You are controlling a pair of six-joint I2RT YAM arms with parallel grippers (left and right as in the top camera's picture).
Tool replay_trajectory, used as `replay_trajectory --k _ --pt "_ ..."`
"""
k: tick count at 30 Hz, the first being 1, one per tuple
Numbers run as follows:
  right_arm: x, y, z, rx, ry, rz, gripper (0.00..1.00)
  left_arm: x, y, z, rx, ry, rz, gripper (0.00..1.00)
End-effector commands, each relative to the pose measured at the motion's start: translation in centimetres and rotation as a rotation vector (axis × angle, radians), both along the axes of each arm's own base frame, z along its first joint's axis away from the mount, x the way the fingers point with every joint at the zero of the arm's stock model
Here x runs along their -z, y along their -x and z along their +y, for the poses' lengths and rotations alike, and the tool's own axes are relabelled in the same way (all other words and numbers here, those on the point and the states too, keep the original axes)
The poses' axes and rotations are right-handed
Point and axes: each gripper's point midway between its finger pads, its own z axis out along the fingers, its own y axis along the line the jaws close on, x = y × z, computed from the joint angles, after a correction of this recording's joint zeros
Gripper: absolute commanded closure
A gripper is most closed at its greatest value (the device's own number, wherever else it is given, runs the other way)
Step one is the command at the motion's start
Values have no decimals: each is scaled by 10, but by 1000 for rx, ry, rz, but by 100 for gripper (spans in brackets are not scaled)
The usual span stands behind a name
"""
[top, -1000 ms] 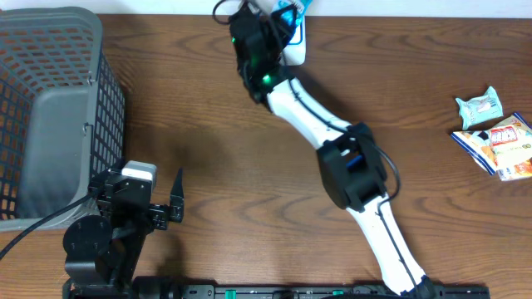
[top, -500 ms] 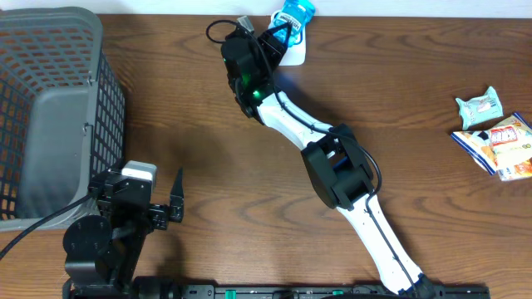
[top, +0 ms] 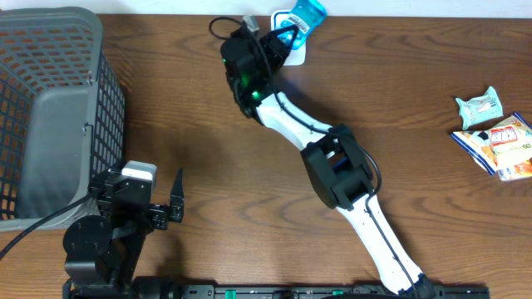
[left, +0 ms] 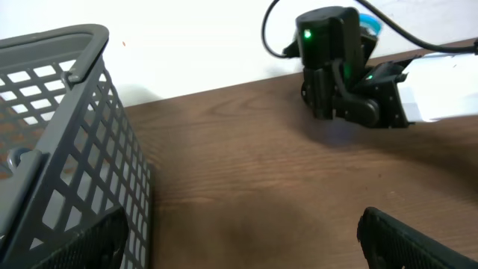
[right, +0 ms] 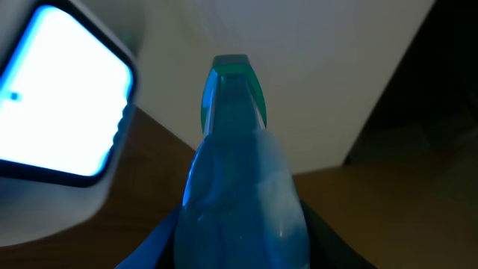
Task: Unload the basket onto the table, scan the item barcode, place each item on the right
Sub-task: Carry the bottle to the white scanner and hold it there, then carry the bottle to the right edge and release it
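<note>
Packet (top: 301, 14) in blue film, pinched in the right hand (top: 281, 35) just beside the lit scanner (top: 294, 53), risks a missed read if its barcode faces away or it slips; left hand (left: 243, 224), well apart, gapes wide.

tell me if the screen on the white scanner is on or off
On: in the right wrist view the scanner screen glows bright white-blue, next to the blue packet.

glossy blue plastic packet (top: 302, 13), matt wood-grain table (top: 208, 166), grey plastic basket (top: 111, 100)
</note>
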Motion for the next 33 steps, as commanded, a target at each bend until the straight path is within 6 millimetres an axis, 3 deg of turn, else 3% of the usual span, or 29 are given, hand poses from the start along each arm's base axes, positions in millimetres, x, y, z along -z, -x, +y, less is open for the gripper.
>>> replay_trajectory --k 1,6,12,18,23,28,31,33 --pt "-22 5 -73 270 0 -47 92 -4 0 -2 10 13 -9 2" --pt "-17 -5 -153 423 24 -22 81 -3 1 -2 10 13 -8 2" --pt "-4 -6 -245 577 12 -45 81 -3 1 -2 10 13 -8 2" --pt "15 8 -321 706 8 -60 81 -4 0 -2 10 13 -9 2" --pt "41 32 -384 815 21 -39 81 -3 1 -2 10 13 -8 2" --pt "74 66 -434 908 44 12 81 -3 1 -2 10 13 -8 2" --pt "88 80 -447 933 50 27 79 -3 1 -2 10 13 -8 2" --pt "92 83 -448 936 49 24 69 -3 1 -2 10 13 -8 2"
